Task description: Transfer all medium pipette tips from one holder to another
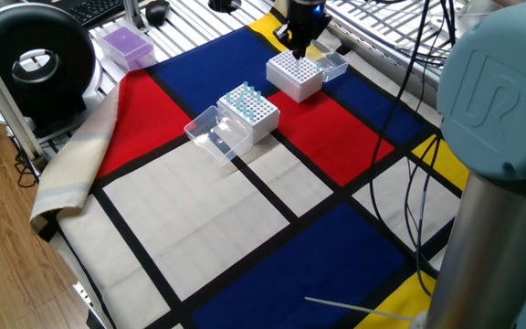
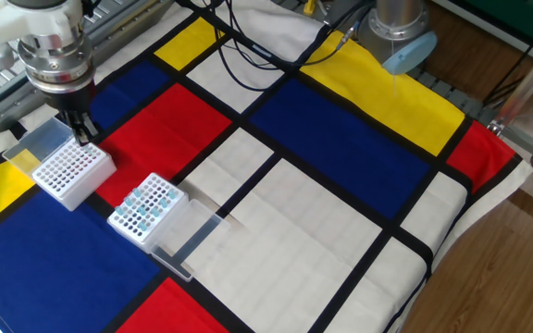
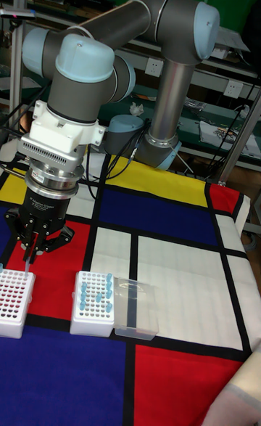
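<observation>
**Jaws poised over the receiving rack**

Jaws of the gripper [image 3: 29, 254] hang just above the nearly empty white rack [image 2: 70, 171], at its far corner. They look pinched together around something slim: in the tall fixed view a thin sliver points down from them toward the rack, probably a single tip, though I cannot tell for certain.

The medium pipette tips [image 2: 143, 205] stand as a pale blue cluster in the second white rack [image 1: 253, 111], which sits nearer the middle of the counter, beside its clear lid [image 1: 210, 133]. A further clear lid [image 1: 333, 66] lies behind the nearly empty rack.

My reading is that a tip is being delivered. Next comes a straight, careful descent into one hole, release, then a return to the filled rack. Many tips remain, so the task is at an early stage.
</observation>
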`<action>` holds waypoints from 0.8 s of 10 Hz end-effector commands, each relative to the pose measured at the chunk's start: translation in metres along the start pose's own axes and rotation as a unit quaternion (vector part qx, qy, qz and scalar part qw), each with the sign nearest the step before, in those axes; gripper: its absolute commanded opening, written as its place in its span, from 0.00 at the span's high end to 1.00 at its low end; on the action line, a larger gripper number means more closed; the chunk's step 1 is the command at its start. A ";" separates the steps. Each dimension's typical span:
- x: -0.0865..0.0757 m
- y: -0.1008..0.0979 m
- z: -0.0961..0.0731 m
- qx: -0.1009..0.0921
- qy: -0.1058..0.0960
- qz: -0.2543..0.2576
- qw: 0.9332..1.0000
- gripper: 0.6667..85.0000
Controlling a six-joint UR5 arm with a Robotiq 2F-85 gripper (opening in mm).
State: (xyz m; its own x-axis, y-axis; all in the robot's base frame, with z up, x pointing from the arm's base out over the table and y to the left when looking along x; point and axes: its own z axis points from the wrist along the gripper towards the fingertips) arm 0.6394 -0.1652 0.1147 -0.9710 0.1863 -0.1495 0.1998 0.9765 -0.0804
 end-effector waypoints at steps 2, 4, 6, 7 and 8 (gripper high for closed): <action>0.000 -0.003 0.005 -0.009 -0.005 0.000 1.000 0.97; 0.000 -0.003 0.005 -0.010 -0.006 0.000 1.000 0.97; 0.001 -0.002 0.005 -0.006 -0.006 0.003 1.000 0.97; 0.002 -0.001 0.003 -0.006 -0.006 0.003 1.000 0.97; 0.003 -0.001 0.001 -0.007 -0.005 0.003 1.000 0.97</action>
State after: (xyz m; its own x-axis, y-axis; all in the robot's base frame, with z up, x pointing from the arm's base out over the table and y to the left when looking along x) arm 0.6373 -0.1682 0.1105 -0.9705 0.1821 -0.1578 0.1959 0.9776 -0.0768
